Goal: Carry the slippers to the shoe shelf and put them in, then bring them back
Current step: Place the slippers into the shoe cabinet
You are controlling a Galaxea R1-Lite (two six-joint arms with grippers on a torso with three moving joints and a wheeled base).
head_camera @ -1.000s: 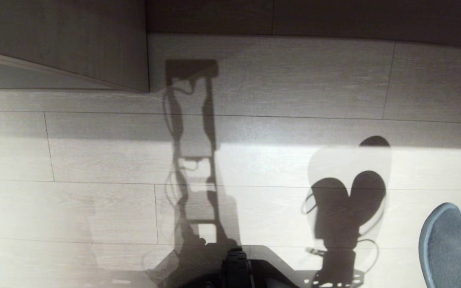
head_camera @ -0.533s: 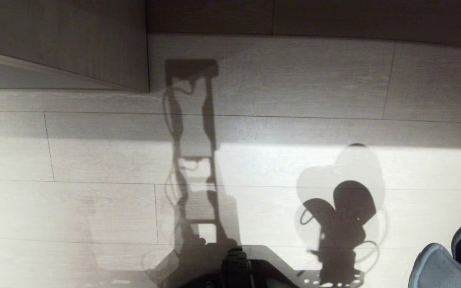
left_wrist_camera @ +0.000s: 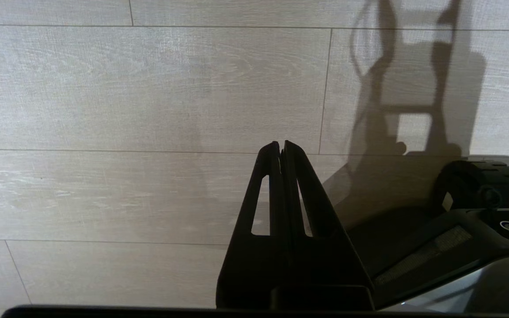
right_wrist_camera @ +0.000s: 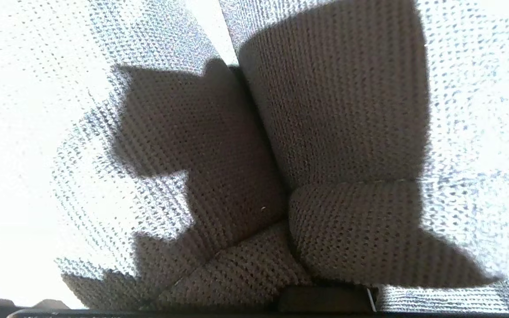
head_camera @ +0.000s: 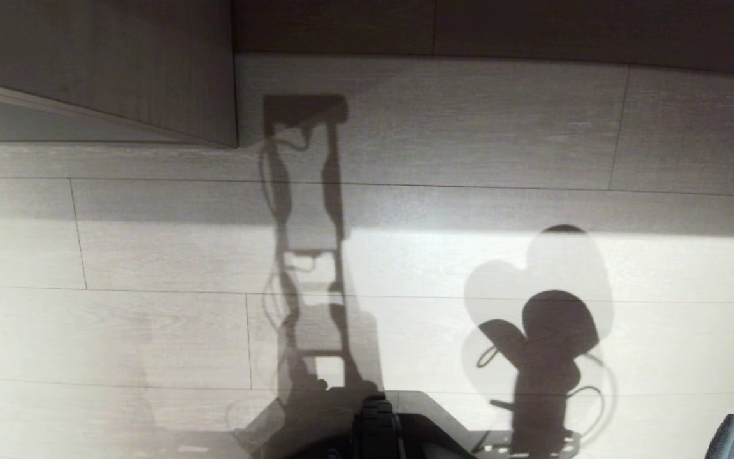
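The slippers hang pinched together in the right pincer, down at the robot's right side, only a corner showing in the head view. The left pincer sits closed and empty. Best to keep that grip firm while driving — soft fabric may slip.

The floor is pale wood-grain planking laid in long boards with thin dark seams, brightly lit across the near half and dimmer farther off. A light wood cabinet panel stands on it at the far left, and the robot's dark base sits at the near edge.
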